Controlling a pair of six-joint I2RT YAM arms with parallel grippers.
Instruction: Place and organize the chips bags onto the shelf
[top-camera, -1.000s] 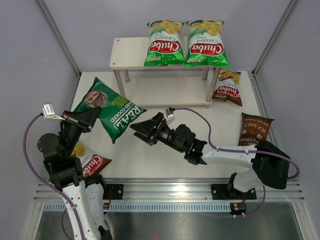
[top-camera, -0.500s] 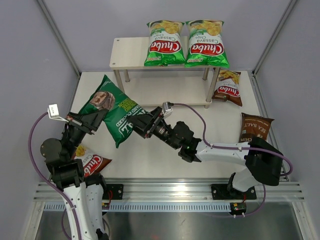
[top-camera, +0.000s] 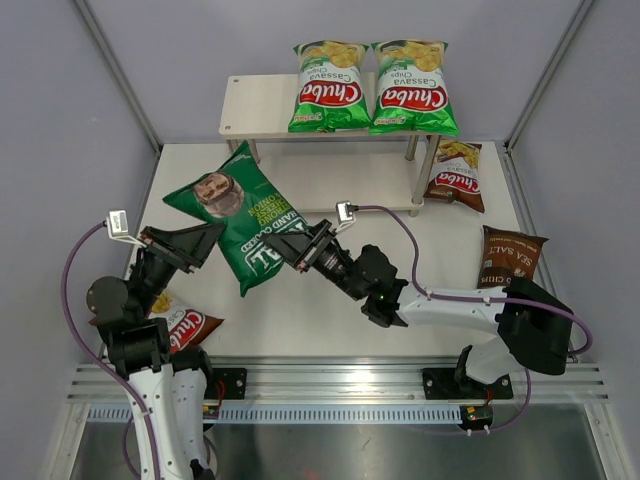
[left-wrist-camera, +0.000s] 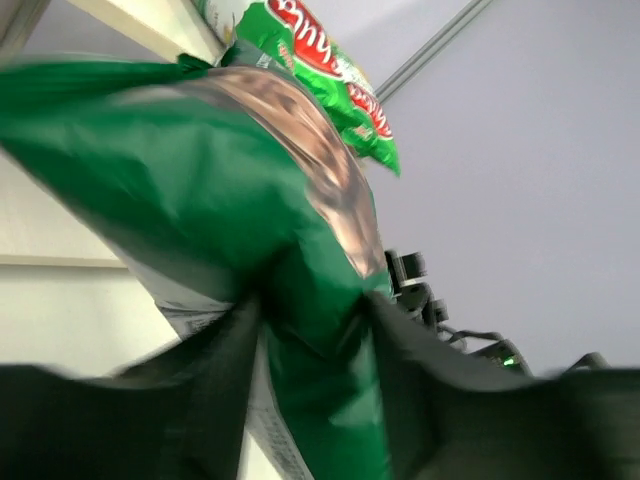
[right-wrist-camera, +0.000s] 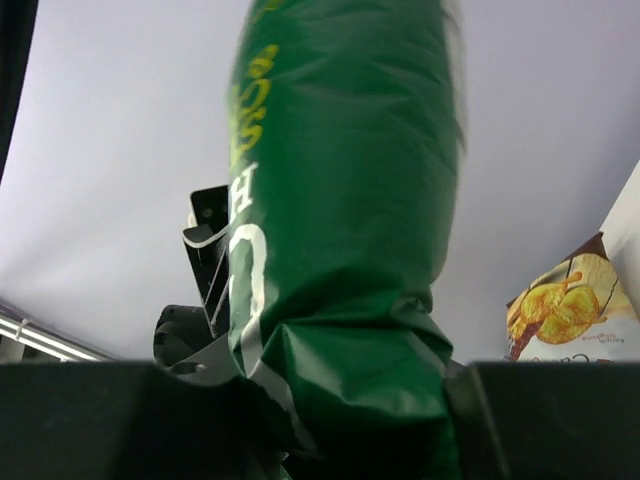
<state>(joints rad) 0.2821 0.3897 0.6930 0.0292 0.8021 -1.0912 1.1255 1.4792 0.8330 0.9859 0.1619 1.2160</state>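
R gripper was clamped on the REAL bag, held up over the table just in front of the shelf. L gripper was letting go of its left edge, R gripper pinched the end w/ the lettering. Green Chuba bags lay on the top board, right side.

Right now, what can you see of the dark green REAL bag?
The dark green REAL bag is a glossy, puffed pillow pack with white and yellow lettering and a brown picture near its top. It is held diagonally in front of the shelf, top corner toward the shelf's left legs. The left gripper is letting go of its near-left edge; the right gripper pinches its crimped bottom end.
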